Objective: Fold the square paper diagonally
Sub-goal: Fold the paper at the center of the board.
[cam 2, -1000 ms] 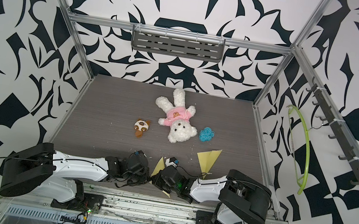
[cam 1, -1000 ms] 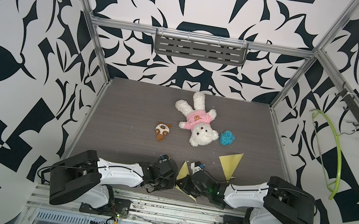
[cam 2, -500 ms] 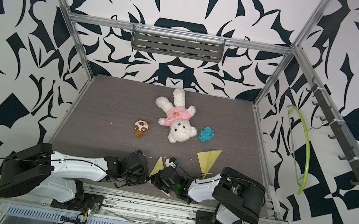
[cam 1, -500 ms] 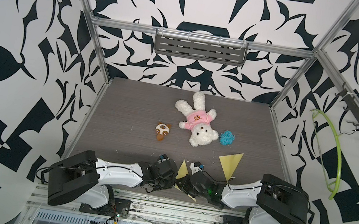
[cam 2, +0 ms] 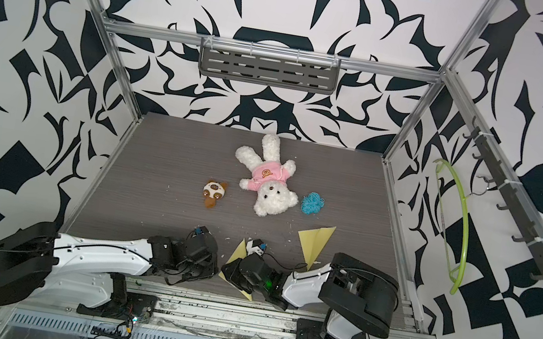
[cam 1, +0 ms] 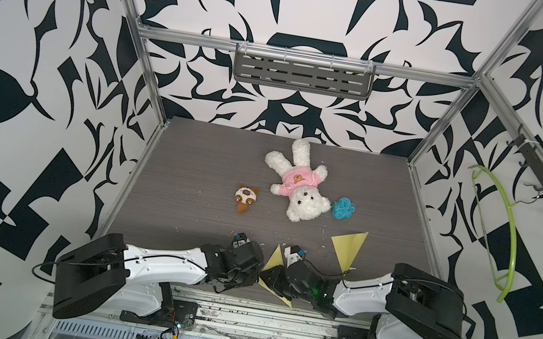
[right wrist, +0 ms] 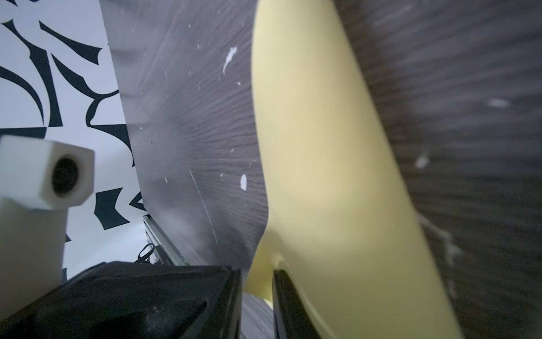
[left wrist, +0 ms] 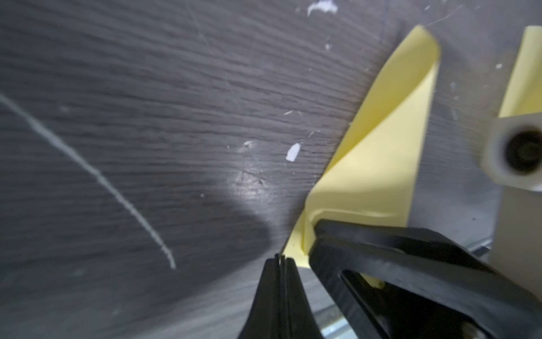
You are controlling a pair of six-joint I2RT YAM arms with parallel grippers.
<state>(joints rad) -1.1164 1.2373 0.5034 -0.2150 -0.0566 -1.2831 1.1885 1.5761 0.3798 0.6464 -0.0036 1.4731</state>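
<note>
Your left gripper [left wrist: 281, 259] has its jaws pressed together on a thin edge of the yellow paper [left wrist: 378, 164]. Your right gripper [right wrist: 257, 271] has its jaws a narrow gap apart; the sheet runs through that gap and leans on one side, not pinched. In the left wrist view the right gripper presses on the sheet just beside the left one. The paper is pale yellow and curled, not flat. In both top views one pointed flap stands up between the two grippers [cam 1: 273, 258] [cam 2: 238, 249], and a lower corner lies on the surface toward the front edge. It sits at the near middle of the table [cam 1: 196, 165], a dark grey wood-grain top with white flecks and a long pale scratch. A second yellow piece [cam 1: 348, 248], folded to a triangle, lies flat near the right arm, apart from the held sheet. Further back lie a white teddy bear [cam 1: 298, 190] in a pink shirt, a small brown plush [cam 1: 245, 199] and a blue yarn tangle [cam 1: 343, 208]. The walls are a black-and-white pattern. A grey slotted shelf [cam 1: 302, 76] is on the back wall and a green hanger [cam 1: 509, 232] on the right wall.
</note>
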